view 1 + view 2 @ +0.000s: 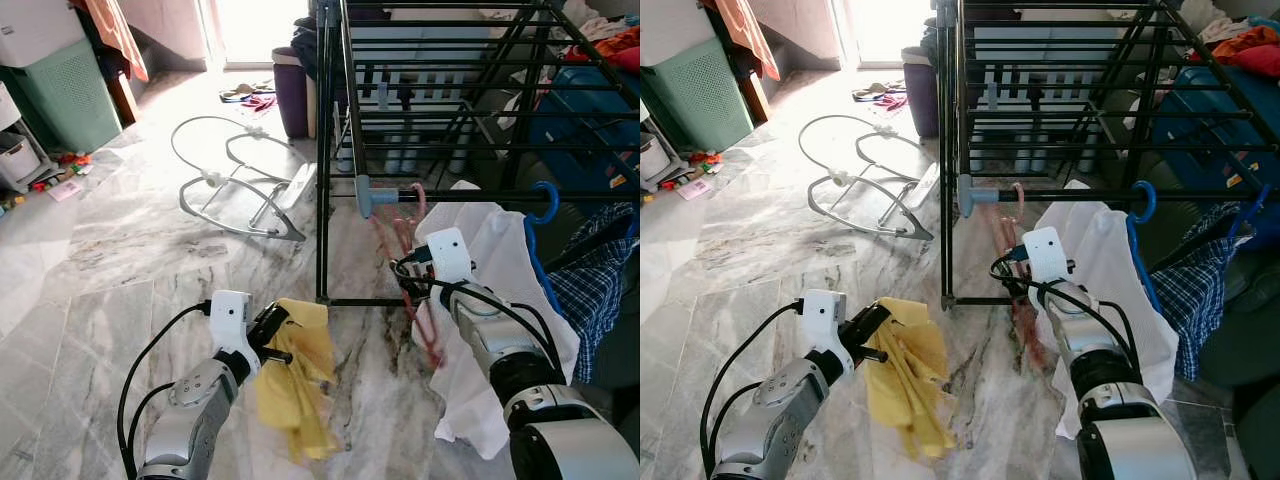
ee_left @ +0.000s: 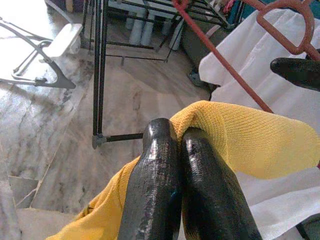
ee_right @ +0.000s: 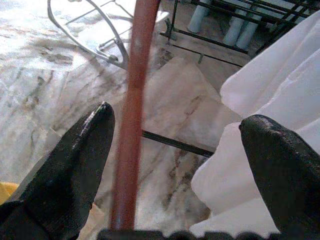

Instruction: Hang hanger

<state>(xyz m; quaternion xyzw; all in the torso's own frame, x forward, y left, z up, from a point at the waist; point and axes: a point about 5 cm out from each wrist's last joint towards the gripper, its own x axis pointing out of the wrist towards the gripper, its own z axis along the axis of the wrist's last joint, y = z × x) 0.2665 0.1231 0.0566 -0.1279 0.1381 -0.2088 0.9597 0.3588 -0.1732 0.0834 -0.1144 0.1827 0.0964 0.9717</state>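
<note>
Marble floor (image 1: 120, 250) ahead, drying rack (image 1: 440, 150) at one o'clock. My left gripper (image 1: 277, 338) clamps the yellow cloth (image 1: 300, 385); my right gripper (image 3: 175, 150) gapes around the red hanger (image 3: 132, 110), which I judge already hangs on the rack's bar.

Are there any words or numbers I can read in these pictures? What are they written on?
No, there are none that can be read.
The yellow cloth pinched in the left gripper is plain.
The red hanger between the open fingers of the right gripper has no writing.
The white cloth on the black drying rack is plain.
The small toys and papers on the floor are too small and blurred to read.
</note>
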